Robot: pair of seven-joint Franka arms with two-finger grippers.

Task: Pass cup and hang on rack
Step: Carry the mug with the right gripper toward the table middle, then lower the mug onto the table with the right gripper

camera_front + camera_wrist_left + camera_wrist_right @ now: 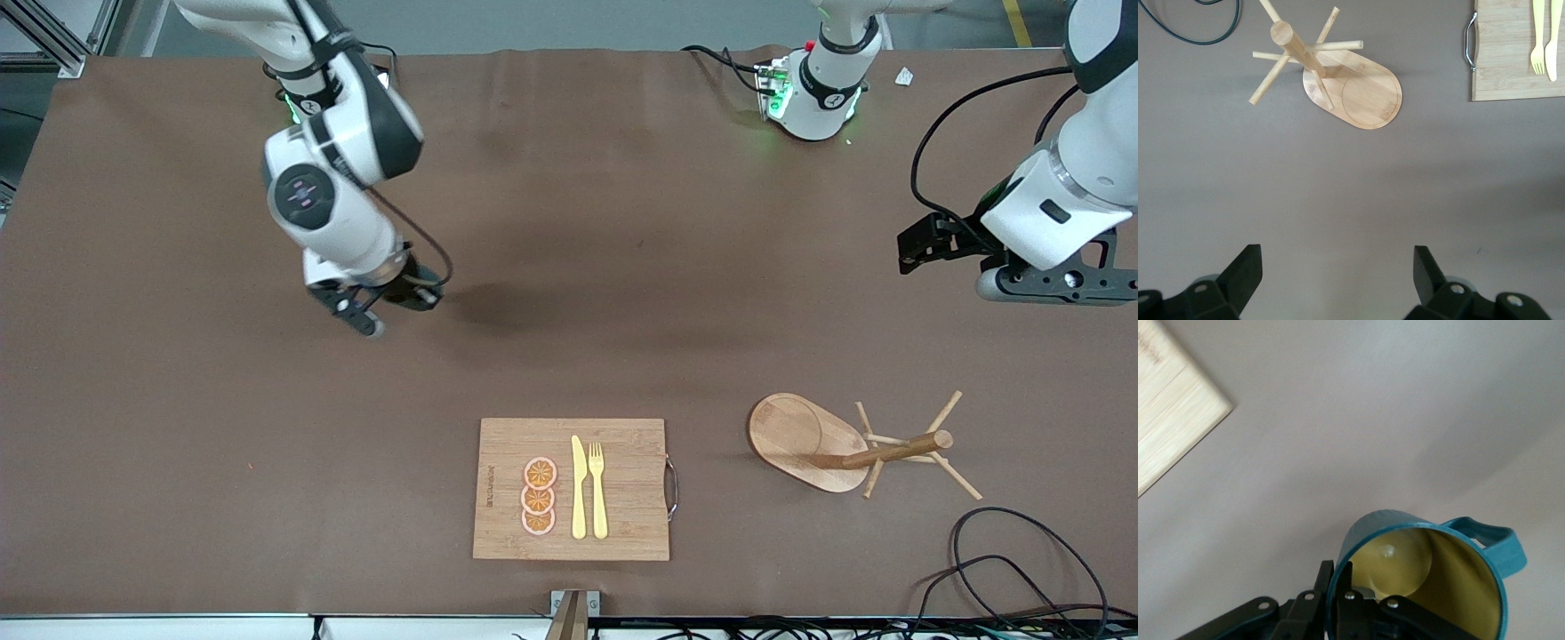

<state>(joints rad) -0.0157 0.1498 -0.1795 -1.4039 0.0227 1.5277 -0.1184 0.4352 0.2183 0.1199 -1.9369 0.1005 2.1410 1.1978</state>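
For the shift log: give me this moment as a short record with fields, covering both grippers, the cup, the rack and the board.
right gripper: shut on the cup's rim, up over bare table
cup: teal, yellow inside, held by the right gripper
left gripper: open, empty, waiting over the table's left-arm end
rack: upright, pegs bare
cutting board: nearest the front camera; carries orange slices, knife, fork

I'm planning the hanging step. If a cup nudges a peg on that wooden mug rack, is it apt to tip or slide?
The mug rack probably resists tipping: its oval base is wide and lies flat on the table. It looks like light wood on a smooth table cover, so it may slide instead. The pegs are thin and angled, so a hard nudge might flex one.
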